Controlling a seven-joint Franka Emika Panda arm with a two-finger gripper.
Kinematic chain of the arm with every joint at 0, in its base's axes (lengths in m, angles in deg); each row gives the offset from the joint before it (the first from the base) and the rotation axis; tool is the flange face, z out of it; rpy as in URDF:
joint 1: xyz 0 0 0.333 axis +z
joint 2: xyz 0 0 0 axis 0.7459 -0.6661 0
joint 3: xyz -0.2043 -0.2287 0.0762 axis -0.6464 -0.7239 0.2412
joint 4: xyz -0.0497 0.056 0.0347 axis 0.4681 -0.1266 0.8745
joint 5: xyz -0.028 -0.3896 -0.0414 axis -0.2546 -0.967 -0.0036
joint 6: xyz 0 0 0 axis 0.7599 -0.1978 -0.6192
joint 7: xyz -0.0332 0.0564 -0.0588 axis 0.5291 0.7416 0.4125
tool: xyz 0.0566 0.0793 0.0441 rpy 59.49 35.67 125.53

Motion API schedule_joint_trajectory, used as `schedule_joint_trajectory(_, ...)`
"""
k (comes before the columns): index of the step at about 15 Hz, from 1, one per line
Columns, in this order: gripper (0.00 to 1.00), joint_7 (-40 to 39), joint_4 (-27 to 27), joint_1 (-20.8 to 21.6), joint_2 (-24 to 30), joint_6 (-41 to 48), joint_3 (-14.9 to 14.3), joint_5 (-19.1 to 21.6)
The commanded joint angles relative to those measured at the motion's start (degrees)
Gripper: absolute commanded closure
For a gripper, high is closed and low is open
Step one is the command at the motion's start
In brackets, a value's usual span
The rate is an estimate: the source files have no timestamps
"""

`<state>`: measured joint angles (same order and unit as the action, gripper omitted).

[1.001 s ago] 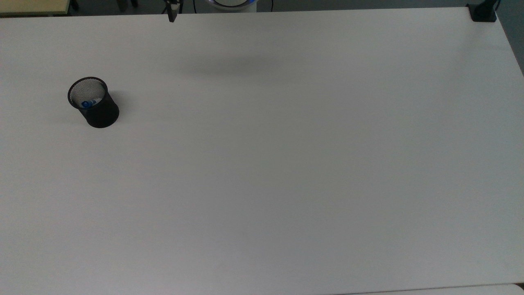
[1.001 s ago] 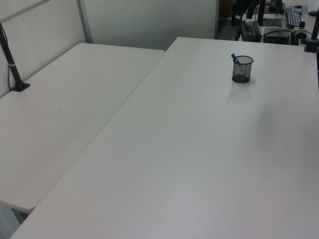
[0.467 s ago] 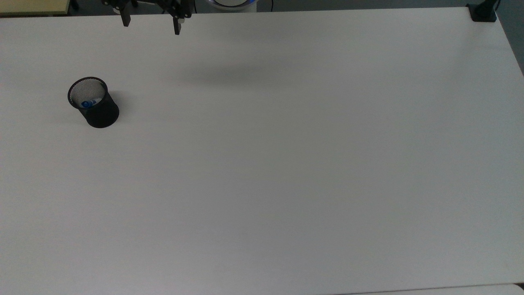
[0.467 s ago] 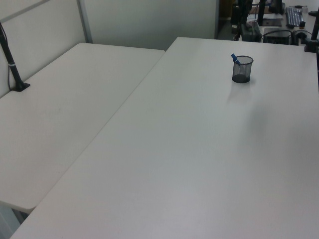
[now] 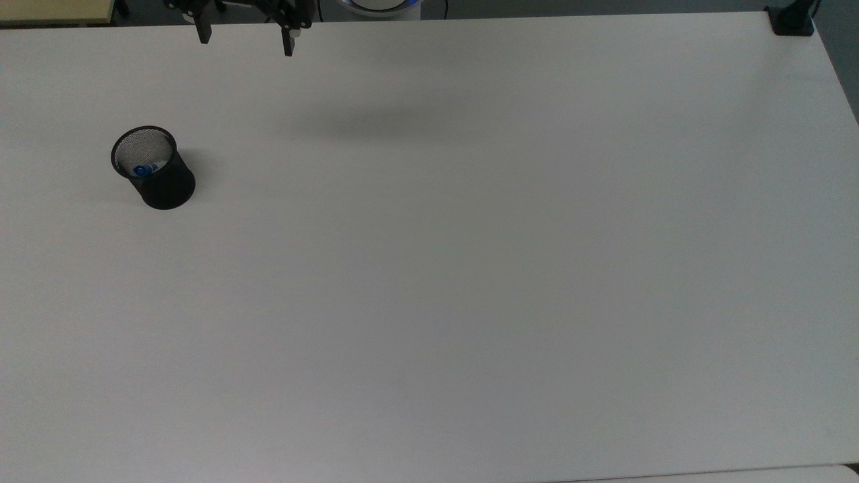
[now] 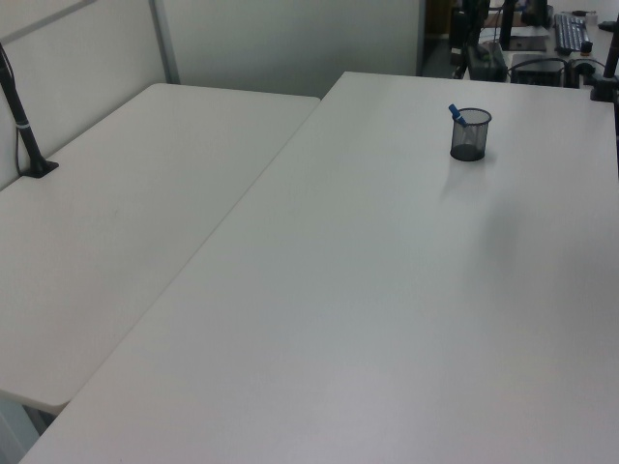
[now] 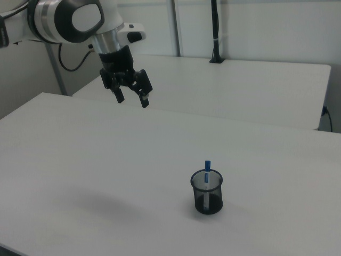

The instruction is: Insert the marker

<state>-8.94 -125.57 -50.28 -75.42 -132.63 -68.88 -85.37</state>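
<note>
The white worktop is lying broad and almost bare beneath the claw, which is hanging high above it with its two fingers spread wide and nothing between them; in the top view the claw is showing at the far edge of the worktop. Well away from the claw, lower and toward the right view's right, the black mesh cup is standing upright on the worktop, and in the top view the same cup is sitting below and toward the top view's left of the claw. The marker is standing inside the cup, leaning on its rim with the blue end poking just above it; its blue tip is showing inside the mouth from above, and it is tilting toward the left view's left. The insertion is looking finished, so the remaining risk is small: a low sweep of the claw toward the cup could be clipping the protruding end and tipping the light cup over.
</note>
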Motion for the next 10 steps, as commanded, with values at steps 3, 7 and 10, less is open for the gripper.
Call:
schedule_joint_trajectory(3,0.0,0.3,-0.2,-1.3,0.6,-0.4,1.4,4.2)
schedule_joint_trajectory(7,0.0,0.8,-0.2,-2.2,0.8,-0.4,1.3,9.6)
schedule_joint_trajectory(10,0.0,0.7,-0.2,-2.2,0.8,-0.3,1.3,9.6)
